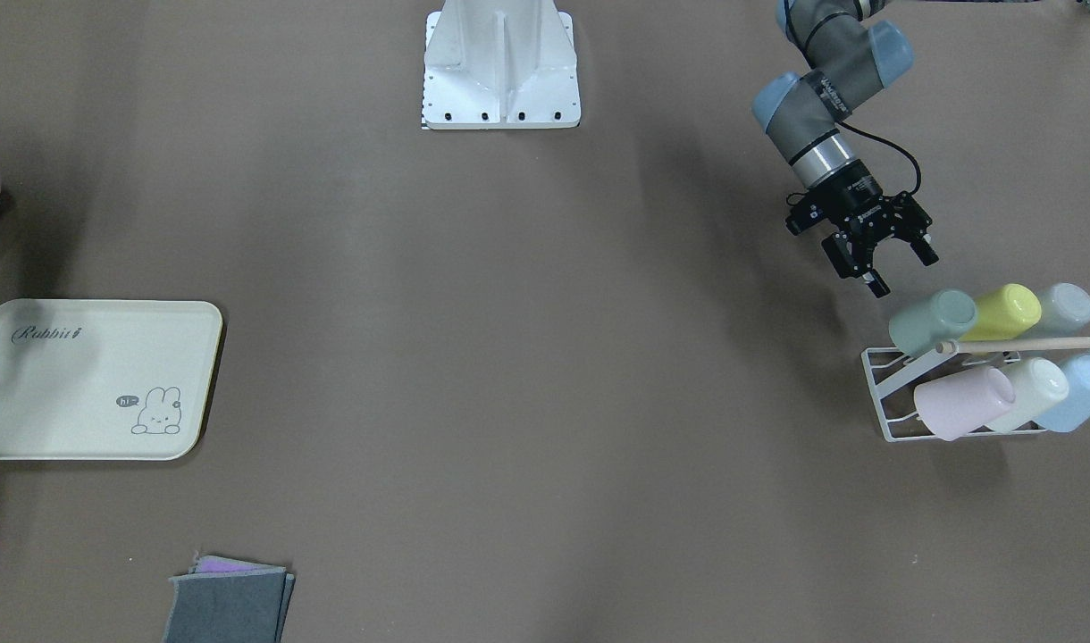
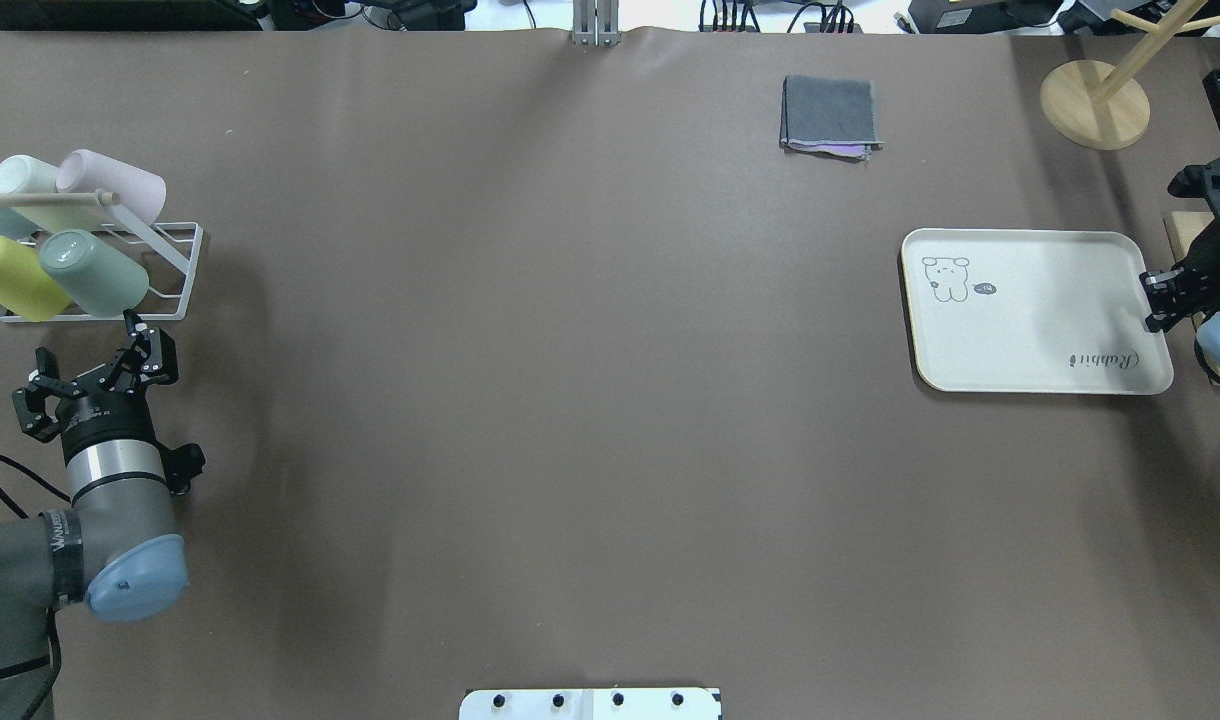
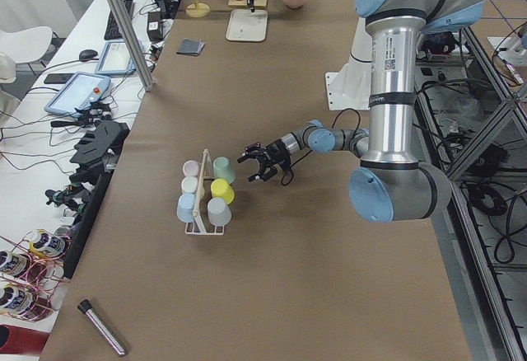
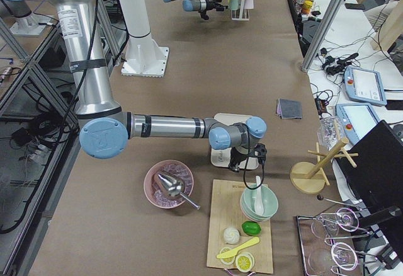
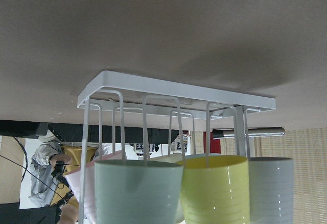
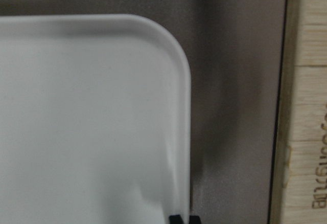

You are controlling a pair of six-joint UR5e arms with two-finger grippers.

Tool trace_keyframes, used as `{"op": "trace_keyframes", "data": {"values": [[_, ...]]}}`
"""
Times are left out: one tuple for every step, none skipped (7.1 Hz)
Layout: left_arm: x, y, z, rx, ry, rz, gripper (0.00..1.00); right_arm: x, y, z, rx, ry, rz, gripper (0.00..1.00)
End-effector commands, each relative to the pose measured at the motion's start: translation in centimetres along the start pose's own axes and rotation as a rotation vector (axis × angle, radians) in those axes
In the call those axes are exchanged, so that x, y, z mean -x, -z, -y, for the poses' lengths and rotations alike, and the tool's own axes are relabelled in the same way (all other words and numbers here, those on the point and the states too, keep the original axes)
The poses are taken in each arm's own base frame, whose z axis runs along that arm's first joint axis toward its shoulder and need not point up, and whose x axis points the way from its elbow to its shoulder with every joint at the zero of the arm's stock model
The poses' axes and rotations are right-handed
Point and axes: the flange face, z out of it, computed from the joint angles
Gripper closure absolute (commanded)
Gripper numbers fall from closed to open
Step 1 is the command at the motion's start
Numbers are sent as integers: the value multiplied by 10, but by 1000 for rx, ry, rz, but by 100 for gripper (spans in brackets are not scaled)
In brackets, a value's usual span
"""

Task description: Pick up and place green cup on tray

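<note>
L gripper (image 1: 904, 272) wide open, nothing in it, just short of green cup (image 1: 934, 320) at end of rack (image 1: 876, 393), R gripper (image 2: 1158, 300) prob pinched on tray (image 2: 1030, 330) rim, way across table (image 1: 545, 357)

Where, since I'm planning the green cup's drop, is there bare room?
The tray is bare except its edge at the right gripper. The table's middle is open. Crowded: the rack of cups, left gripper beside it.
</note>
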Motion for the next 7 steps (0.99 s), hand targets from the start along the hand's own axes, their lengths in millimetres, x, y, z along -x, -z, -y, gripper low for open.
{"op": "trace_keyframes", "data": {"values": [[4,-15,-1,34,5,-11,2,-9,38,1,-27,-16,114,100],[6,-21,-6,49,13,-15,2,-10,57,-3,-47,-11,155,100],[9,-23,-9,96,8,12,2,-17,70,-5,-54,19,214,100],[13,-27,-4,111,4,16,2,-24,84,-5,-67,42,259,100],[18,-32,-6,120,11,9,2,-22,95,-7,-81,48,278,100],[16,-39,-4,128,7,-1,2,-5,111,-10,-93,72,310,100],[15,-47,-10,140,12,-15,2,25,129,-16,-101,98,314,100]]}}
